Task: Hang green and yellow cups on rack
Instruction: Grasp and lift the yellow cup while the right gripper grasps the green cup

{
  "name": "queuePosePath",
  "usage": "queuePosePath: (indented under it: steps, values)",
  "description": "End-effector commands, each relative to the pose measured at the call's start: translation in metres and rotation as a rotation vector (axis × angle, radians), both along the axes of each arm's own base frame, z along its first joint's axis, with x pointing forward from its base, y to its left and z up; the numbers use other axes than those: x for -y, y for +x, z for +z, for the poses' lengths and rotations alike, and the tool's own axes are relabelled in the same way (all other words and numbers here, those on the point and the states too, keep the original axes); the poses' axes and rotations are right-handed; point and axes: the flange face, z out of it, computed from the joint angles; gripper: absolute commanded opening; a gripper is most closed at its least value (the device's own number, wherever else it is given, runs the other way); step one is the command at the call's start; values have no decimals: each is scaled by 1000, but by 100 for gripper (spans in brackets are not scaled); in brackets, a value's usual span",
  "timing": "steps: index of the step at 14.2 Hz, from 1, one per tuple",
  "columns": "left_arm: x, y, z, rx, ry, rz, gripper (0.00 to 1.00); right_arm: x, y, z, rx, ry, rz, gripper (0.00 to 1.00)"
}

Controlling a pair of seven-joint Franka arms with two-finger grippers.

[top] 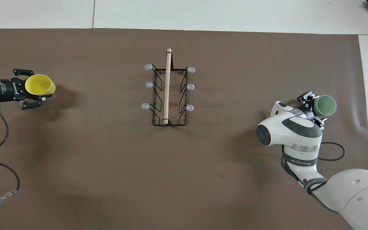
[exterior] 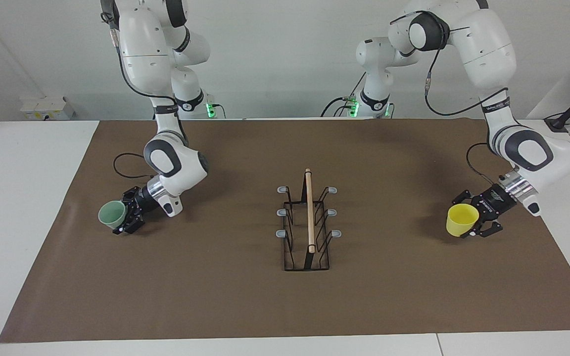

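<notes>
arms [exterior: 488,47]: glossy white shells; dark grey joint caps; black cables; tools black
</notes>
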Motion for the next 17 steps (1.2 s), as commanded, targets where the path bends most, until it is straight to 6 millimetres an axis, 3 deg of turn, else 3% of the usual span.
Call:
queuePosePath:
  steps: [1,2,3,5,6,12,15,17]
  values:
    - [-3,6,23,42,21,17,0,2,-8,3,11,6,25,90]
    - [-5,5,25,45,24,19,0,2,-8,3,11,6,25,76]
    - [-7,5,29,52,25,20,0,2,-8,3,11,6,25,72]
    - [-7,5,40,60,54,-4,0,0,-8,3,10,4,27,44]
    - [-8,5,46,64,65,-10,0,-1,-8,3,9,3,30,39]
    - [-9,16,92,109,199,-75,0,-9,-1,13,2,3,41,36]
    - [-14,15,122,132,328,-89,0,-15,11,35,-35,92,-17,36]
    - [4,16,139,153,405,-149,0,-15,14,49,-48,178,-39,36]
